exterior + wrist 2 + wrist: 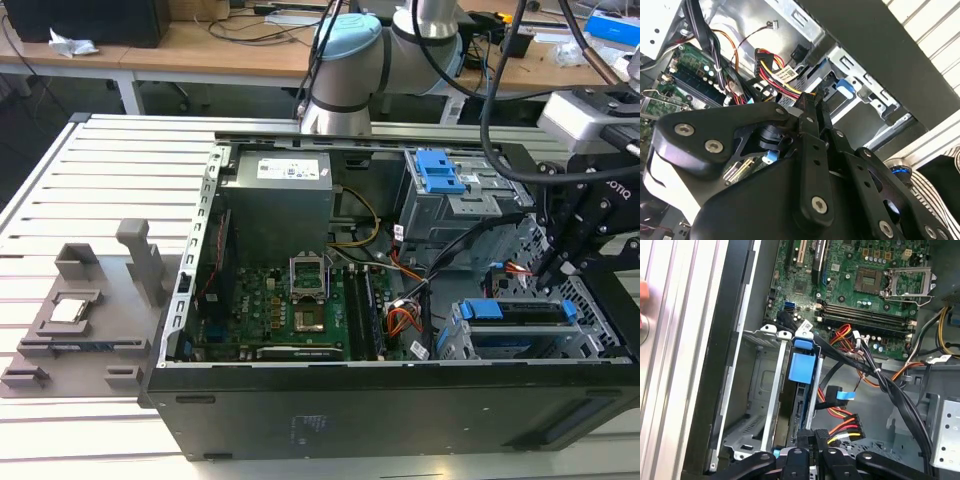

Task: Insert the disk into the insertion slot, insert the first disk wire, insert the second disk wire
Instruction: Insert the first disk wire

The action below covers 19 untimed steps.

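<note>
A white slatted metal table [100,180] carries a black desktop computer case [350,420], lying on its side with the panel off. Behind the case rises the silver and pale-blue robot arm [350,70]. Beside the case, on the exterior view's left, sits a grey plastic fixture block [90,300].

Inside the case, a grey boxy power supply [275,195] sits above a green motherboard [280,310], which the first wrist view shows too [865,270]. Toward the exterior view's right stands a taller grey metal bay with a bright blue latch [440,195].

Below that bay lies the insertion slot [450,342], a low cage of grey sheet metal. The first wrist view shows its wall [760,385]. The disk [520,312], flat and framed by a bright blue plastic carrier, already sits inside this slot. In the first wrist view its blue tab [802,367] stands between the cage rails.

The black gripper [552,270] hangs over the far end of the disk. In both wrist views [812,102] [812,437] its fingers are drawn almost together. At their tips is the black plug of a red, yellow and black wire bundle [845,426]. Whether the plug is pinched between them I cannot tell. A black flat cable with a light blue plug [842,395] lies loose just beside the carrier.
</note>
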Tool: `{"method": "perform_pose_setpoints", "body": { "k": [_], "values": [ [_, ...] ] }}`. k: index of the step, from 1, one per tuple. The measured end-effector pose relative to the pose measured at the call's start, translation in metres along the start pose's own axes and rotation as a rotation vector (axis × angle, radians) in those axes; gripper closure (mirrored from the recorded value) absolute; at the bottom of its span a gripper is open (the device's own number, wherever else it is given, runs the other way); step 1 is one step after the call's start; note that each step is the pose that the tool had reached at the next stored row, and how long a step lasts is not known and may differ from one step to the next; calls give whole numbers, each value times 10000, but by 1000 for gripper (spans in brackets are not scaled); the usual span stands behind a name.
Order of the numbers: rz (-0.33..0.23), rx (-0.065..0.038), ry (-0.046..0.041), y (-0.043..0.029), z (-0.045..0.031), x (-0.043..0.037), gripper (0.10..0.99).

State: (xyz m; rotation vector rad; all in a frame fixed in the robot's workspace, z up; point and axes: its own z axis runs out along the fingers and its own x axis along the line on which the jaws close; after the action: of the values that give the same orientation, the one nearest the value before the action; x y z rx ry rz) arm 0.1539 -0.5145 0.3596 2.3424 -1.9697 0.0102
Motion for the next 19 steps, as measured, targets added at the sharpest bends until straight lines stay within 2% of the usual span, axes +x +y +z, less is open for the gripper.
{"method": "perform_pose_setpoints", "body": {
  "k": [3, 7, 8, 19],
  "values": [
    [77, -4, -4, 15, 15, 19, 918],
    [1042, -60, -58, 15, 35, 18, 918],
    [1486, -85, -85, 15, 41, 17, 918],
    [3409, -195, -198, 14, 51, 17, 918]
  ]
}}
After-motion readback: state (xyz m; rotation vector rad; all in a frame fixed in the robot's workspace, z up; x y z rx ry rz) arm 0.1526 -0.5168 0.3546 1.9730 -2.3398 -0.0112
